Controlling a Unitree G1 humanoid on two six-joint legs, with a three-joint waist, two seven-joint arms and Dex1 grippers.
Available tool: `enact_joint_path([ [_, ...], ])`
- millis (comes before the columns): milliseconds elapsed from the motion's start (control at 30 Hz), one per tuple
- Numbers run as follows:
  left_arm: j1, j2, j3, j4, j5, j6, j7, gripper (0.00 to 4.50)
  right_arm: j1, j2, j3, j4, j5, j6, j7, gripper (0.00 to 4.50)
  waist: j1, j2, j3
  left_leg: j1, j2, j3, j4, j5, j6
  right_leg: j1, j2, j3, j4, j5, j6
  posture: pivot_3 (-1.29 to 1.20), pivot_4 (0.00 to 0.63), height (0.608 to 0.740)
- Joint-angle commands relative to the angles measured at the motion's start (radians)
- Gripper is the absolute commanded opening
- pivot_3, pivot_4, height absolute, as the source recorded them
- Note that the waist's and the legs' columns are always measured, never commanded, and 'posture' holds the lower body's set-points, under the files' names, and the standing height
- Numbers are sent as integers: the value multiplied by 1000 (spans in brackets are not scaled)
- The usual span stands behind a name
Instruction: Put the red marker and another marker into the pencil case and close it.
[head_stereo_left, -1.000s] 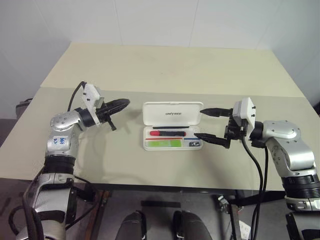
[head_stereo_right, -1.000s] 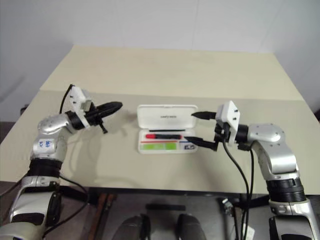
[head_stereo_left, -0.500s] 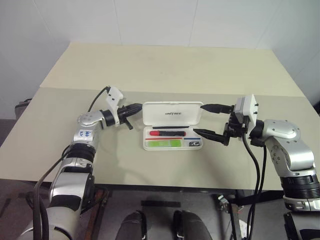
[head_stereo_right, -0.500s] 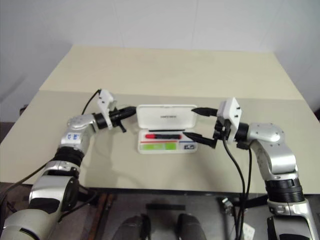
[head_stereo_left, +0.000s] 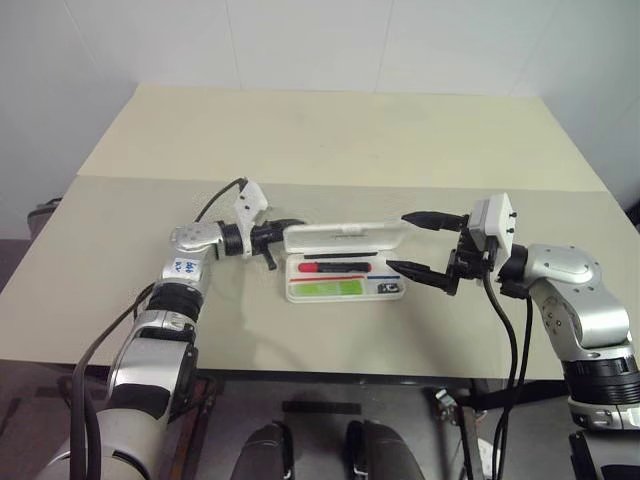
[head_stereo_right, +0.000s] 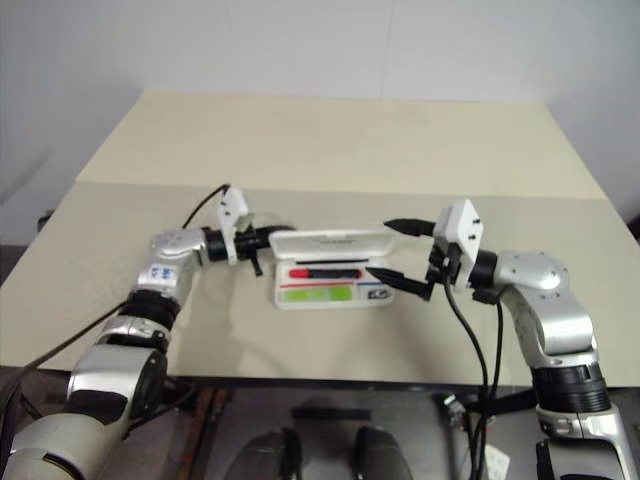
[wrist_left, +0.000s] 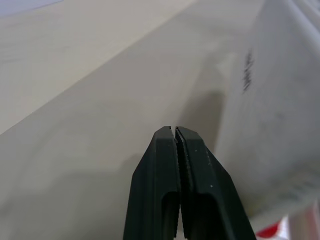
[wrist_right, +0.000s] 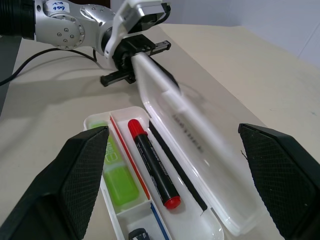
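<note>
The pencil case (head_stereo_left: 345, 262) lies in the middle of the bench (head_stereo_left: 330, 150), with its lid (wrist_right: 172, 92) raised about halfway. Inside the tray, the red marker (wrist_right: 152, 162) lies beside the light green marker (wrist_right: 117, 172), in separate compartments, so both seem to be already in place. The case looks like thin, stiff plastic, so I judge it light and smooth; it may slide on the bench if pushed only from one side. The lid probably needs no grasp, only a push on its free edge or its back. The left end effector (head_stereo_left: 285, 227), fully closed, is at the left end of the lid, apparently touching it. The right end effector (head_stereo_left: 420, 242) stands wide open around the right end of the case, holding nothing. The bench is pale beige and plain, before a white wall.
</note>
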Motion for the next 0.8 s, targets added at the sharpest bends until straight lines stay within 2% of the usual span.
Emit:
enact_joint_path([
  [33, 30, 27, -25, -94, -10, -38, -109, 86, 3, -5, -40, -45, 25, -1, -11, 4398, 0, 0, 0, 0, 0, 0, 0, 0, 0, 0, 0, 0, 0, 0, 0, 0, 150, 740],
  [267, 90, 56, -48, -199, -20, -25, -213, 86, 7, -3, -35, -46, 25, 1, -14, 4398, -1, 0, 0, 0, 0, 1, 0, -1, 1, 0, 0, 1, 0, 0, 0, 0, 150, 740],
  [800, 29, 0, -180, -217, 69, 58, -209, 86, 14, 6, -26, -52, 22, 3, -23, 4398, 0, 0, 0, 0, 0, 1, 1, -1, 2, 0, 0, 1, 0, 0, 0, 0, 150, 740],
])
